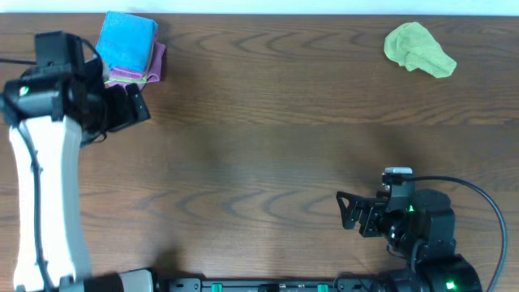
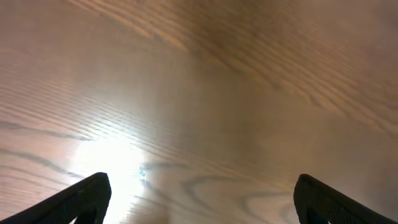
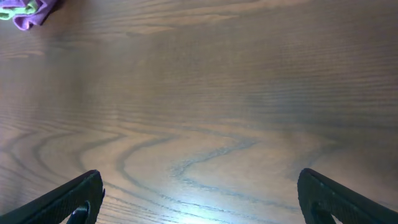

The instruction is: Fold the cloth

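Right end effector (image 1: 350, 212): fingers apart, empty, low over bare wooden surface (image 1: 268, 138). Left end effector (image 1: 136, 104): fingers apart, empty, just beside stack of folded cloths (image 1: 130, 50), blue uppermost. Crumpled green cloth (image 1: 417, 49): unfolded, well apart from right end effector, far beyond it. Handling advice: drag it central, spread flat, pinch two corners, fold evenly. Containers: none visible.

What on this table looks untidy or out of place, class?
The green cloth at the far right lies crumpled in a heap, unfolded, while the cloths at the far left sit in a folded stack. Both end effectors, left and right, are open and hold nothing.
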### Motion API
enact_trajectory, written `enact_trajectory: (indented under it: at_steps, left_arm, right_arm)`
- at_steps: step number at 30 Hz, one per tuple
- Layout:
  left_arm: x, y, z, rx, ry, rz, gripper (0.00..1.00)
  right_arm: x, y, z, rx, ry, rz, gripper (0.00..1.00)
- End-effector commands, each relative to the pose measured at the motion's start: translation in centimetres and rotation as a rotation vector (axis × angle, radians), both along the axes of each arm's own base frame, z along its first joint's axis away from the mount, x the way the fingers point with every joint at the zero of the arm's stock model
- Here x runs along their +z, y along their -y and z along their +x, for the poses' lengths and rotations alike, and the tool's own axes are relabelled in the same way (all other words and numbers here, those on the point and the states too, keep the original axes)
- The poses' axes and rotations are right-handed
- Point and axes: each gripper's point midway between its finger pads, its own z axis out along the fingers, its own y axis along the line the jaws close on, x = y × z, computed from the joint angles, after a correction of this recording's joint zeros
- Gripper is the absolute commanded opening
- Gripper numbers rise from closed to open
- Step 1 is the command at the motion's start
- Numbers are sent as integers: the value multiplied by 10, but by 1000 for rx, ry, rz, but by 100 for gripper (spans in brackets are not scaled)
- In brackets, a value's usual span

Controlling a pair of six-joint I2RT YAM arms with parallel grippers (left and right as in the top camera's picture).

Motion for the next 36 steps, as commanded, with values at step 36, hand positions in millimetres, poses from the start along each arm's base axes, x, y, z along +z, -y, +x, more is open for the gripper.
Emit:
enact_trajectory:
  at_steps: [36]
  left_arm:
    - [-137,15,-130,-134,570,262,95]
  right_arm:
    - [0,2,1,-19,1,5,99]
